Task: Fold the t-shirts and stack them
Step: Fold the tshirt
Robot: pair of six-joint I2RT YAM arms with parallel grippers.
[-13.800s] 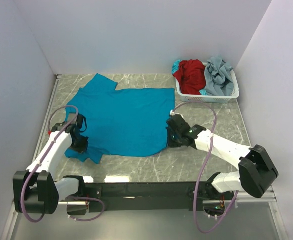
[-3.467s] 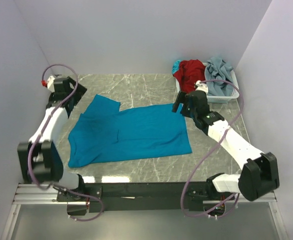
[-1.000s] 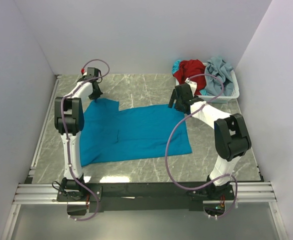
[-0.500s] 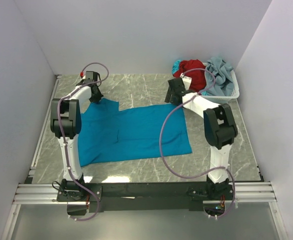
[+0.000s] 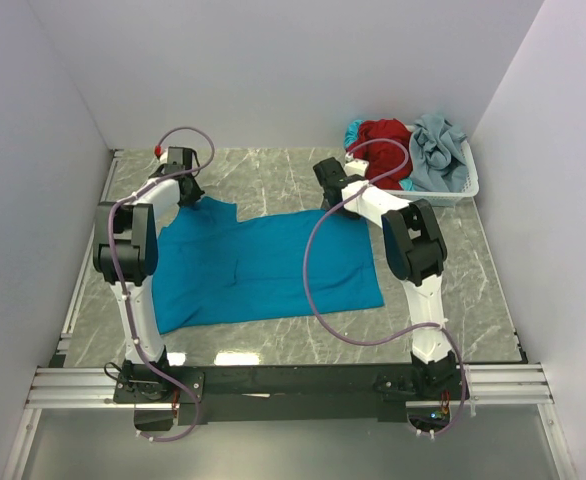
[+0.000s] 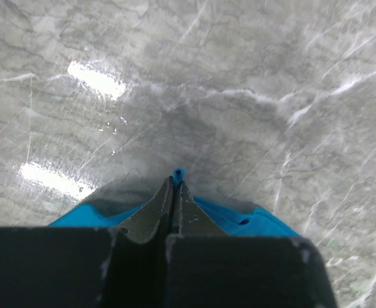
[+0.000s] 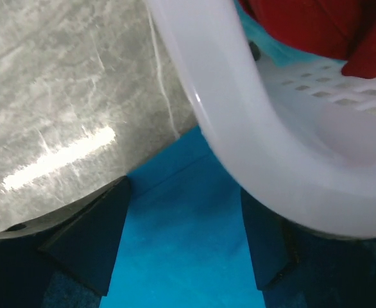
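Note:
The teal-blue t-shirt [image 5: 263, 265] lies spread on the marble table. My left gripper [image 5: 191, 195] is at its far left corner. In the left wrist view the left gripper [image 6: 175, 183] is shut, with a small tip of teal cloth [image 6: 239, 221] pinched between the jaws. My right gripper [image 5: 335, 198] is at the shirt's far right corner. The right wrist view shows that gripper [image 7: 185, 192] open, its fingers [image 7: 92, 237] straddling flat teal cloth [image 7: 181, 256]. The red t-shirt [image 5: 383, 140] and the pale grey-blue t-shirt [image 5: 438, 150] lie in the basket.
A white lattice basket [image 5: 443, 197] stands at the back right; its rim [image 7: 239, 128] is close over my right gripper. White walls close in the table at the back and both sides. Both arms stretch far out from their bases at the near edge.
My right gripper has slid left along the shirt's far edge, away from the basket, and its jaws have narrowed a little. The left gripper stays shut at the far left corner.

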